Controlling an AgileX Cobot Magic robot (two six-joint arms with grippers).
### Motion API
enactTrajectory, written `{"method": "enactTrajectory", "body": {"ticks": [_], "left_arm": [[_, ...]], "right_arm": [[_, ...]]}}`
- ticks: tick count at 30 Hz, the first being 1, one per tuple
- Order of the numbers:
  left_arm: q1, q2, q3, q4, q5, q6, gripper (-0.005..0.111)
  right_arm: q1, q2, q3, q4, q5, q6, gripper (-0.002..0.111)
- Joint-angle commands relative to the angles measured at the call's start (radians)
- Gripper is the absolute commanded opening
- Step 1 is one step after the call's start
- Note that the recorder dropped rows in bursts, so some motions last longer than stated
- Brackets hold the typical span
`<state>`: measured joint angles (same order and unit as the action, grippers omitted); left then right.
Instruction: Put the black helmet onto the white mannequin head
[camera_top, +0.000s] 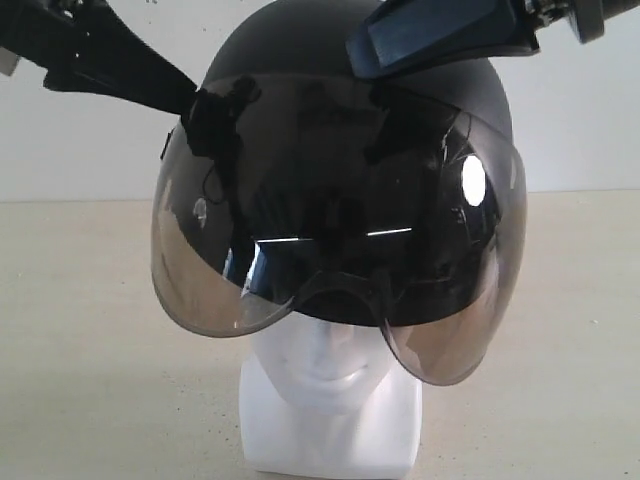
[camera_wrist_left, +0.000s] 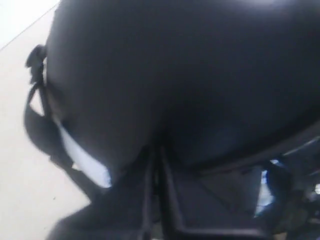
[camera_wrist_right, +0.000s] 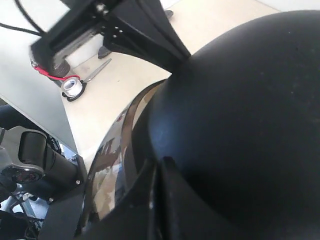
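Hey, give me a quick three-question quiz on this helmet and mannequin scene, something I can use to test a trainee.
1. True or false: the black helmet sits on the white mannequin head.
2. The helmet's tinted visor hides which part of the head? A) the chin B) the upper face C) the neck base
3. In one word, how do the jaws of the right gripper stand against the helmet's shell?
Key: 1 true; 2 B; 3 shut.
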<state>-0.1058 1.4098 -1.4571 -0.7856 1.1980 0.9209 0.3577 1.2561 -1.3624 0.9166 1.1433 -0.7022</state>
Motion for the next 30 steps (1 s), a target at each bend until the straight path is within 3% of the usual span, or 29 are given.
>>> {"method": "enactTrajectory", "body": {"ticks": [1,16,23,30], "left_arm": [[-0.006,-0.042,0.008,-0.061,0.023,-0.015,0.004],[-0.02,-0.035,0.012,-0.157,0.023,-0.068,0.004],[-0.092,-0.035,0.062,-0.107,0.023,-0.076,0.004],[-0.096,-0.035,0.095,-0.034,0.023,-0.102,0.004]], "right_arm": [[0.002,0.002,0.004,-0.019,0.026,0.005,0.0],[0.002,0.002,0.004,-0.025,0.018,0.008,0.0],[0.002,0.002,0.004,-0.023,0.004,0.008,0.0],[0.002,0.011,0.004,-0.023,0.025,0.03,0.0]]}}
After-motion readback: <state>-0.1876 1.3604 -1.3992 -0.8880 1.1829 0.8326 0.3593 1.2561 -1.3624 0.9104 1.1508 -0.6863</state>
